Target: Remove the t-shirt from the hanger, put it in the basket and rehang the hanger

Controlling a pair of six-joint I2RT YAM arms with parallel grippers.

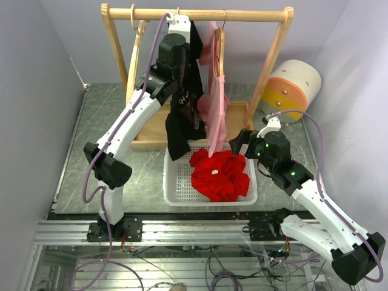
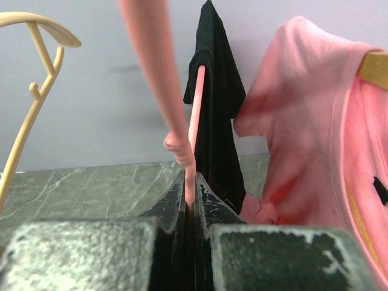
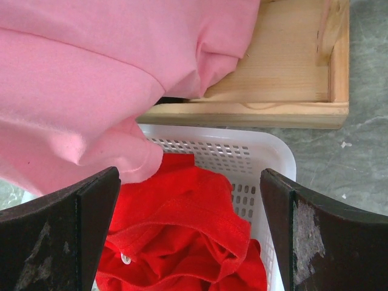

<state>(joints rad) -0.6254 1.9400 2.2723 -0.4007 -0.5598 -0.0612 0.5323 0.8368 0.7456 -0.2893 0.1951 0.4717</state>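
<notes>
A black t-shirt (image 1: 185, 103) hangs on a pink hanger (image 2: 195, 109) under the wooden rail (image 1: 242, 15); it also shows in the left wrist view (image 2: 217, 97). My left gripper (image 1: 180, 25) is up at the rail, shut on the pink hanger, its jaws (image 2: 191, 188) pinching the thin pink bar. A pink t-shirt (image 1: 215, 103) hangs to the right on a wooden hanger (image 1: 219, 45). My right gripper (image 1: 239, 142) is open and empty, over the basket, beside the pink shirt's lower hem (image 3: 91, 79).
A white basket (image 1: 176, 191) in front of the rack holds a red t-shirt (image 1: 219, 176). An empty wooden hanger (image 1: 134, 36) hangs at the rail's left end. The rack's wooden base (image 3: 285, 85) lies behind the basket. A round white, orange and yellow object (image 1: 291, 91) stands at back right.
</notes>
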